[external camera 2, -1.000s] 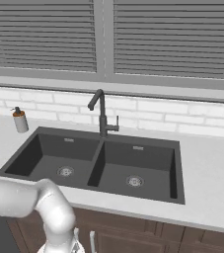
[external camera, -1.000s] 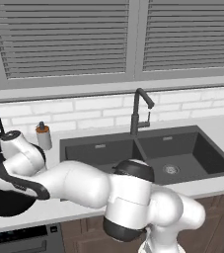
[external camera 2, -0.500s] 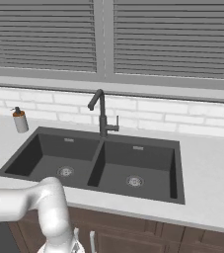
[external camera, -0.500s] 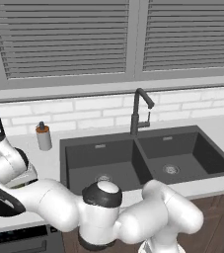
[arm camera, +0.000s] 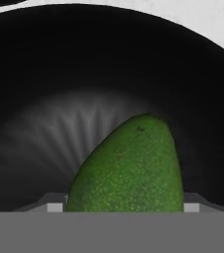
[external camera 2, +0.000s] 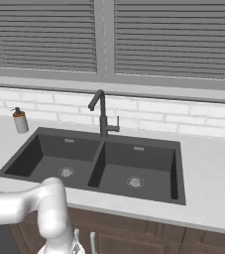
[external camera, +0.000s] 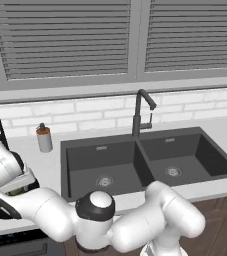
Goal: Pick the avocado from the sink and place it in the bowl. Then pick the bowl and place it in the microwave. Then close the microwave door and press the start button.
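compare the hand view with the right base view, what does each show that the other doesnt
Hand view: the avocado up close, between the jaws and over the inside of the black bowl.

Right base view: the double sink with both basins bare, the dark faucet, a soap bottle, white brick backsplash and window blinds, plus the arm bending off the left edge.

Shared: a bit of pale counter.
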Motion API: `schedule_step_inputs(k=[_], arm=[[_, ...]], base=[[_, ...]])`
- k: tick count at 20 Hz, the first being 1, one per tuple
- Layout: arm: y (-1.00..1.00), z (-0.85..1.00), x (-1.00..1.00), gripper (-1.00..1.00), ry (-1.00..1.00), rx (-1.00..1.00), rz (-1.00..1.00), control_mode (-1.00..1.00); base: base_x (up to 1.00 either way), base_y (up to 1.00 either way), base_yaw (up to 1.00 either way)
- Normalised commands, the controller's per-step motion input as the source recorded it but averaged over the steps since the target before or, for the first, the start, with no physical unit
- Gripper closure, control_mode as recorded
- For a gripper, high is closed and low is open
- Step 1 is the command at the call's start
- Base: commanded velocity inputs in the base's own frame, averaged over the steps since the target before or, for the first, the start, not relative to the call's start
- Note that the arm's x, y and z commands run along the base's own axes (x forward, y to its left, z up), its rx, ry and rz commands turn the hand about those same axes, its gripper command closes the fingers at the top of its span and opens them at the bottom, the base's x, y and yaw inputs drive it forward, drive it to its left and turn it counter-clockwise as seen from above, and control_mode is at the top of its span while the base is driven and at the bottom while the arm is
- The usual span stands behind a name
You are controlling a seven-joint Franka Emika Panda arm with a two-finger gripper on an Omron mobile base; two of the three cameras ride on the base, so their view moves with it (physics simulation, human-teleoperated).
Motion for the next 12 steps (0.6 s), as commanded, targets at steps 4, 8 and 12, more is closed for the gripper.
schedule_step_inputs(k=[4,8,12], arm=[[0.00,-0.04,0.00,-1.00,-0.03,0.02,0.00,-1.00],[0.00,0.00,-0.08,-1.00,-0.13,0.05,0.00,-1.00],[0.00,0.11,-0.16,-1.00,-0.16,0.07,0.00,-1.00]], base=[[0.00,0.00,0.00],[0.00,0.00,0.00],[0.00,0.00,0.00]])
